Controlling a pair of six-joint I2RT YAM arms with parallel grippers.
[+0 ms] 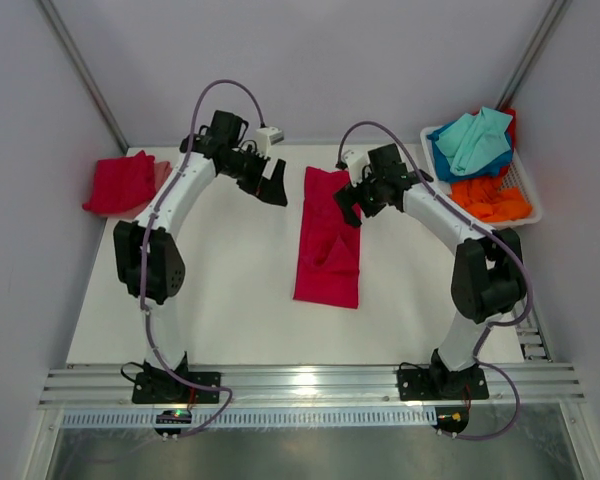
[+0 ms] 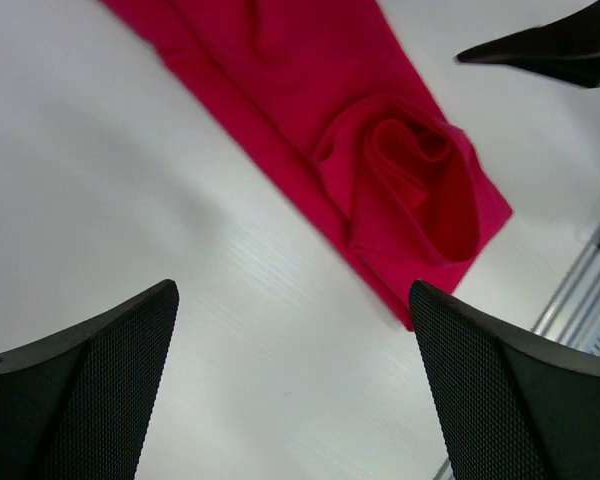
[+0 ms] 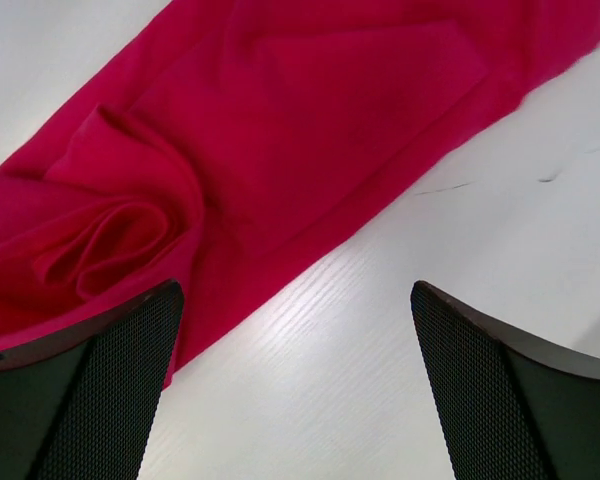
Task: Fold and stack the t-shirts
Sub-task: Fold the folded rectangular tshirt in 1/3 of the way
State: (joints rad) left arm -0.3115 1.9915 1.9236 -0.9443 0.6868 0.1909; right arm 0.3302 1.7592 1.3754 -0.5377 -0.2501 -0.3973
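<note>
Crimson t-shirt folded into strip, long axis near-to-far on table

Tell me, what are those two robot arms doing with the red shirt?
They are folding t-shirts. A crimson t-shirt lies on the table as a long strip, bunched up toward its near end. The left gripper and right gripper hover open either side of its far end, holding nothing. Another red shirt lies at the far left. A teal shirt and an orange shirt wait in the white basket.
</note>
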